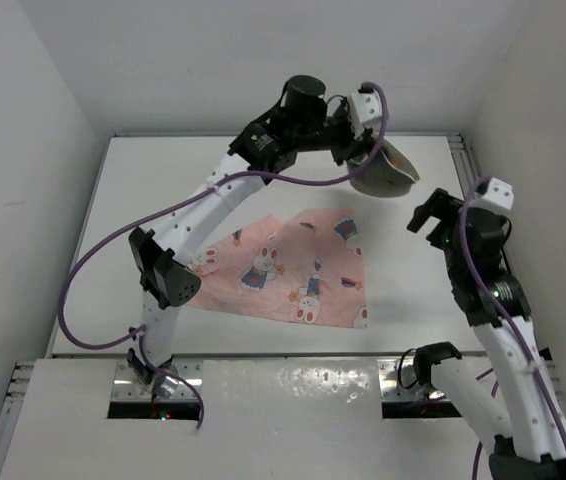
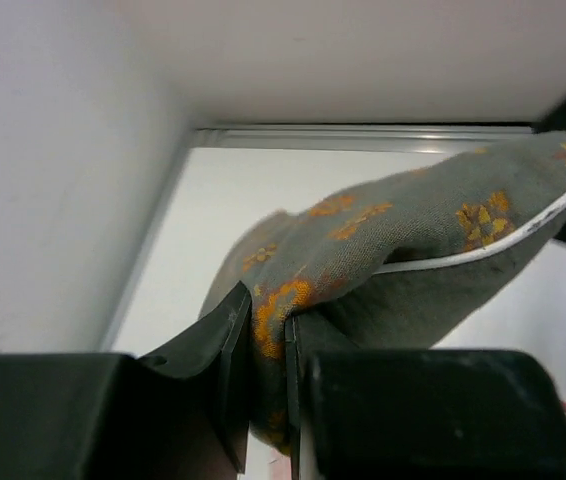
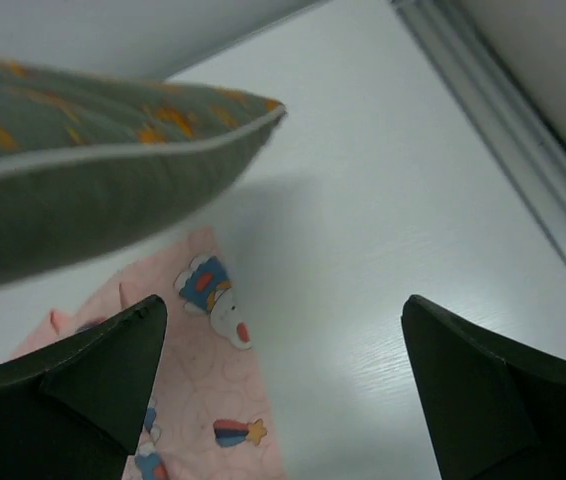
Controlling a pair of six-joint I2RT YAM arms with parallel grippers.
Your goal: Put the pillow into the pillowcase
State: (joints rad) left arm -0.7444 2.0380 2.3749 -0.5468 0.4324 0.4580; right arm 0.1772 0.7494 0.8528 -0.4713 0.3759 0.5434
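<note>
Pillow (image 1: 383, 172) hangs in the air over the far right part of the table (image 1: 163, 200), one edge pinched in the nearly closed left gripper (image 2: 268, 330). It looks soft, light and saggy; its piped rim seems the surest hold. The pillowcase (image 1: 283, 270) lies flat mid-table. The right gripper (image 3: 283, 310) gapes wide, holding nothing. No readable writing.

The pillow (image 2: 403, 240) is matt, coarse-woven cloth with smooth pale piping, the pillowcase (image 1: 283, 275) thin printed cloth, the table (image 1: 163, 190) smooth, faintly glossy white, its three-o'clock rail (image 1: 460, 160) dull metal, the right gripper (image 3: 283, 300) matt black plastic.
</note>
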